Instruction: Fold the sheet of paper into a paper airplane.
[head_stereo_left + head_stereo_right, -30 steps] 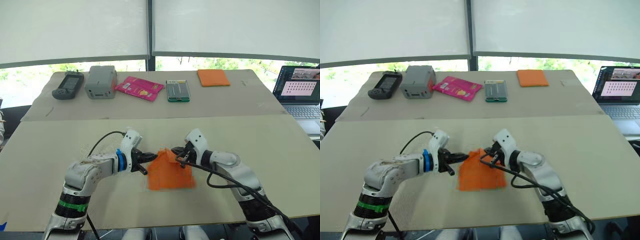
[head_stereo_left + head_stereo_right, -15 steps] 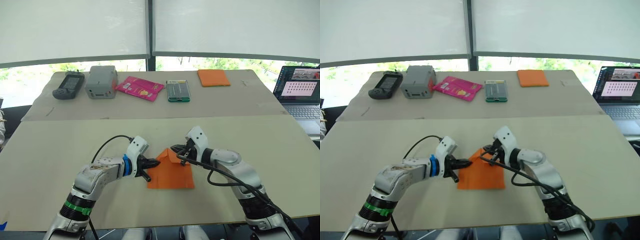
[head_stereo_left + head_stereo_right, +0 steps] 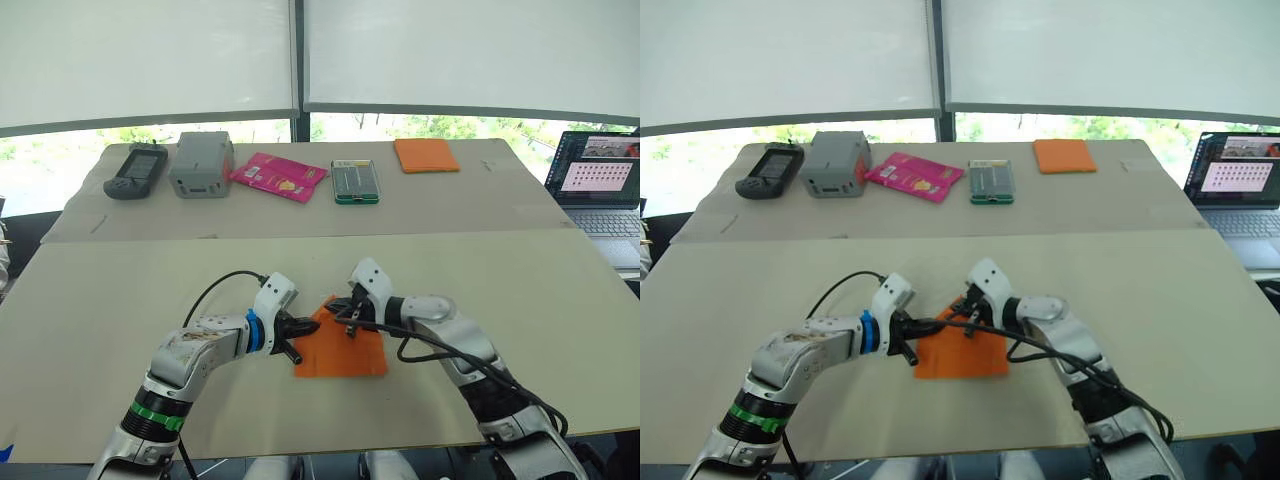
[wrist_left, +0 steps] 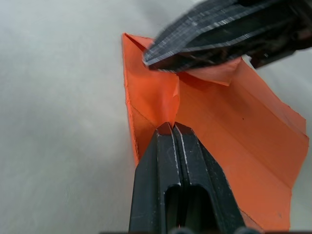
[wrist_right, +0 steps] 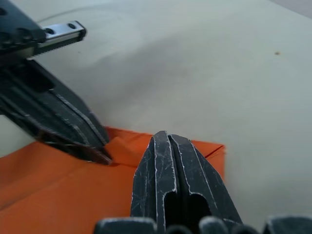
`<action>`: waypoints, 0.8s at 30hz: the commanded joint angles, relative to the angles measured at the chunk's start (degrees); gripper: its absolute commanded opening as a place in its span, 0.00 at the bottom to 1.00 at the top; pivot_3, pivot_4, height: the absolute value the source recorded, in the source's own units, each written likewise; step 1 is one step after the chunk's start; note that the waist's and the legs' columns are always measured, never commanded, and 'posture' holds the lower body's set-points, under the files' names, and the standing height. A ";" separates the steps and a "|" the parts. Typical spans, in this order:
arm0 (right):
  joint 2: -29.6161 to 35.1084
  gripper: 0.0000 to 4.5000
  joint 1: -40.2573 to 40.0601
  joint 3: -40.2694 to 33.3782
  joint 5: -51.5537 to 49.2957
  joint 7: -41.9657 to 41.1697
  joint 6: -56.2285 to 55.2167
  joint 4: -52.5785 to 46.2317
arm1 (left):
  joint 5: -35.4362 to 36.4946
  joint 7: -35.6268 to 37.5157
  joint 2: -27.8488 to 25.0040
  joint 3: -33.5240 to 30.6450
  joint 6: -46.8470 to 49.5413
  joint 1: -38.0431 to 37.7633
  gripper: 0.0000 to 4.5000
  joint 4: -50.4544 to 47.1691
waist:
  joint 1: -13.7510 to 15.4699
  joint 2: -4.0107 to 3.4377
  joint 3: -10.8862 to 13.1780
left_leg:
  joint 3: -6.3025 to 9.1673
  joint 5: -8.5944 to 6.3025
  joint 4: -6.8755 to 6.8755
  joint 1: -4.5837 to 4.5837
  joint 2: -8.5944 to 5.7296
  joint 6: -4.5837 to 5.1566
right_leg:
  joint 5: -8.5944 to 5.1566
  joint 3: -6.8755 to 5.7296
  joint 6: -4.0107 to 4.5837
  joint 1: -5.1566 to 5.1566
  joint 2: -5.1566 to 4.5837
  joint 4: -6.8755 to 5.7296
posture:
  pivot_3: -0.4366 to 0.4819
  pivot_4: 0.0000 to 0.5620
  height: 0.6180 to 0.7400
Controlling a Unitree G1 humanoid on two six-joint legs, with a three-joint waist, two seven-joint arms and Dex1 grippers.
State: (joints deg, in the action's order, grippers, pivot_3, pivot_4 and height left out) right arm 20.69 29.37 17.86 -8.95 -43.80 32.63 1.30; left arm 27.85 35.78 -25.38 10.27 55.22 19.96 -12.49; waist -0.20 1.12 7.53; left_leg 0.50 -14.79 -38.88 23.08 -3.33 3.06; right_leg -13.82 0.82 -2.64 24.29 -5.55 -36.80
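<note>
While both closed claws press it, the sheet of paper (image 3: pixel 340 348) lies creased, corners folded.

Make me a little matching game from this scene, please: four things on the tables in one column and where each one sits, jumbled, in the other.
Things:
1. sheet of paper
2. pink packet
3. laptop
4. orange pad

Places:
A. far table, between the grey box and the green case
B. right edge of the scene
C. near table, between the two grippers
D. far table, right of the green case

Pairs: 1-C, 2-A, 3-B, 4-D
</note>
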 commanded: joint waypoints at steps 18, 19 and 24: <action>0.85 0.00 0.67 5.04 4.26 -7.96 -6.28 3.72 | 1.94 4.18 -4.50 -3.47 -0.23 0.14 0.00 -3.65 | -0.61 0.00 0.00 | 0.02 0.00 0.03 -0.01 0.06 -0.04 | 0.00 0.03 0.00 0.02 -0.05 -0.01 | 0.48 0.27 1.00; 0.83 0.00 0.57 5.09 4.47 -7.96 -6.15 3.74 | 3.33 4.84 -4.71 -3.98 1.06 0.03 0.06 -4.08 | -0.60 0.00 0.00 | 0.02 0.00 0.04 -0.01 0.06 -0.04 | 0.00 0.03 0.00 0.02 -0.05 -0.01 | 0.48 0.27 1.00; 0.92 0.00 -0.11 5.66 5.56 -7.95 -6.13 3.93 | 6.29 2.54 -3.05 -12.07 -0.81 3.70 0.41 -2.06 | -0.55 0.00 0.00 | 0.05 -0.01 0.01 -0.02 0.06 -0.03 | 0.00 0.02 0.00 0.01 -0.06 -0.02 | 0.48 0.27 1.00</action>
State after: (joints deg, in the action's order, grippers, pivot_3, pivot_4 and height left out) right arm 21.51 30.21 21.93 -4.39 -51.28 26.05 4.43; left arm 33.62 39.56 -28.56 2.67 57.28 21.04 -14.40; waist -0.75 1.12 7.53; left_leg 0.55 -14.80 -38.86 23.06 -3.27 3.03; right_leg -13.82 0.83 -2.64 24.30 -5.60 -36.81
